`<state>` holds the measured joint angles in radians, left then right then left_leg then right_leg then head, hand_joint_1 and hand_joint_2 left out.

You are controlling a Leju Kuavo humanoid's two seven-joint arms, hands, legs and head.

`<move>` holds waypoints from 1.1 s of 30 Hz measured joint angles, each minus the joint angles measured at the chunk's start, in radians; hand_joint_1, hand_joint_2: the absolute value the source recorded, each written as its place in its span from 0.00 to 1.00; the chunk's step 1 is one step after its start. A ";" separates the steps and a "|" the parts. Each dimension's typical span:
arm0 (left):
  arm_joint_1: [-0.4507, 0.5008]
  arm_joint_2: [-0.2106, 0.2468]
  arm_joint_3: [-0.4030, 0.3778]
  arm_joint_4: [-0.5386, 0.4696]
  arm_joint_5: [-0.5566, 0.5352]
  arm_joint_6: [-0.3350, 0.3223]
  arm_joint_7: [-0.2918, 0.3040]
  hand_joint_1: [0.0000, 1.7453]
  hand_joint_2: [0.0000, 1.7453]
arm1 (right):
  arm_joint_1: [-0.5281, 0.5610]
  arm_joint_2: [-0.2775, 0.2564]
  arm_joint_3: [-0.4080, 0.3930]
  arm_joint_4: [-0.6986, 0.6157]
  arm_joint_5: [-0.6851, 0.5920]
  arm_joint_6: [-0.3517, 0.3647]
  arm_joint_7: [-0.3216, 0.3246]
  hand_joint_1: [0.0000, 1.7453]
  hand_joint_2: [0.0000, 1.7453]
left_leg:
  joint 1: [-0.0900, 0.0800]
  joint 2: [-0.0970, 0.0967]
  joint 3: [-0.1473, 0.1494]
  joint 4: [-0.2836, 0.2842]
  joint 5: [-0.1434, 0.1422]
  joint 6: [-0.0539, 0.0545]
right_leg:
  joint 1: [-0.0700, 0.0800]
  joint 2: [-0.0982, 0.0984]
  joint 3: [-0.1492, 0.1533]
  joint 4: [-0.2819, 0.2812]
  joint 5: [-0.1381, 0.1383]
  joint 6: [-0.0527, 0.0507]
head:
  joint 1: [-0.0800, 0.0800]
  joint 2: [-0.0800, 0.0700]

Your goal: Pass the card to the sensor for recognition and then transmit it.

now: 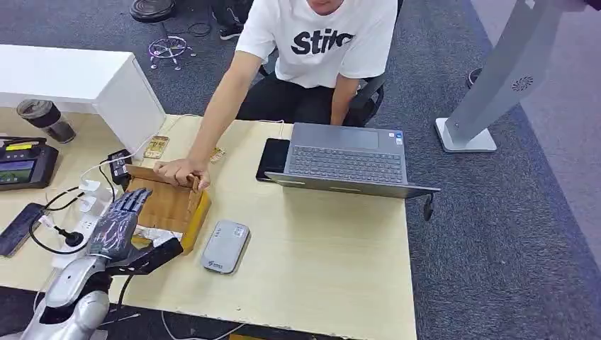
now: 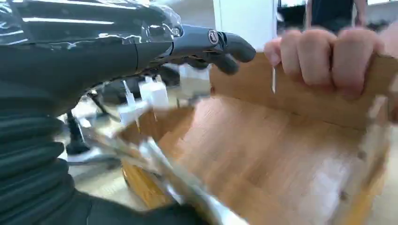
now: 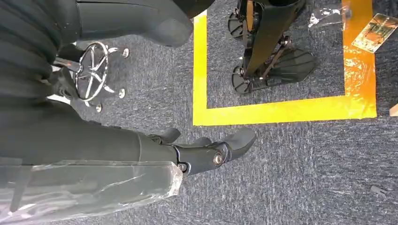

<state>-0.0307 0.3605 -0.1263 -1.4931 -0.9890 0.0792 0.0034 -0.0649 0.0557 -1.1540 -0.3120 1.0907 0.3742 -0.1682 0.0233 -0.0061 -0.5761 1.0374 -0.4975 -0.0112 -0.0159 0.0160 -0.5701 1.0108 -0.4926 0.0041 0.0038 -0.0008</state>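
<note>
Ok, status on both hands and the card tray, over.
Left hand open over wooden tray, holding nothing. Right hand hangs empty. Person's hand grips tray's far wall, in the way.

A: Colours, quick?
B: Table pale wood. Wooden box mid-brown w/ yellower side. Card reader light grey. Laptop grey, black phone beside it.
A: Hands?
B: Left hand dark grey-blue, glossy; arm silver. Right hand dark grey, over grey carpet w/ yellow tape, orange on one side.
A: Person?
B: T-shirt white, black lettering. White cabinet.
</note>
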 joint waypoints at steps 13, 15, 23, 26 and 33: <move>-0.031 0.052 -0.066 0.063 0.181 -0.162 -0.083 1.00 1.00 | -0.004 -0.013 0.015 0.009 0.023 0.000 -0.003 0.00 1.00 | 0.000 0.001 0.000 0.000 0.000 0.000 | 0.000 0.001 0.000 0.000 0.000 0.000 | 0.000 0.000; -0.034 0.052 -0.069 0.066 0.181 -0.162 -0.084 1.00 1.00 | -0.004 -0.013 0.015 0.009 0.023 0.000 -0.003 0.00 1.00 | 0.000 0.001 0.000 0.000 0.000 0.000 | 0.000 0.001 0.000 0.000 0.000 0.000 | 0.000 0.000; -0.041 0.059 -0.087 0.069 0.188 -0.154 -0.076 1.00 1.00 | -0.004 -0.014 0.015 0.013 0.024 0.000 -0.003 0.00 1.00 | 0.000 0.001 0.000 0.000 0.000 0.000 | 0.000 0.001 0.000 0.000 0.000 0.000 | 0.000 0.000; -0.042 0.061 -0.091 0.069 0.188 -0.154 -0.076 1.00 1.00 | -0.004 -0.014 0.015 0.013 0.024 0.000 -0.003 0.00 1.00 | 0.000 0.001 0.000 0.000 0.000 0.000 | 0.000 0.001 0.000 0.000 0.000 0.000 | 0.000 0.000; -0.044 0.066 -0.098 0.069 0.188 -0.154 -0.076 1.00 1.00 | -0.004 -0.014 0.015 0.014 0.024 0.000 -0.003 0.00 1.00 | 0.000 0.001 0.000 0.000 0.000 0.000 | 0.000 0.001 0.000 0.000 0.000 0.000 | 0.000 0.000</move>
<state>-0.0748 0.4269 -0.2239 -1.4240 -0.8007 -0.0744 -0.0729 -0.0693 0.0412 -1.1391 -0.2979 1.1143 0.3742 -0.1713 0.0233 -0.0054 -0.5761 1.0374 -0.4975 -0.0113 -0.0159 0.0166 -0.5702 1.0108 -0.4925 0.0039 0.0034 -0.0008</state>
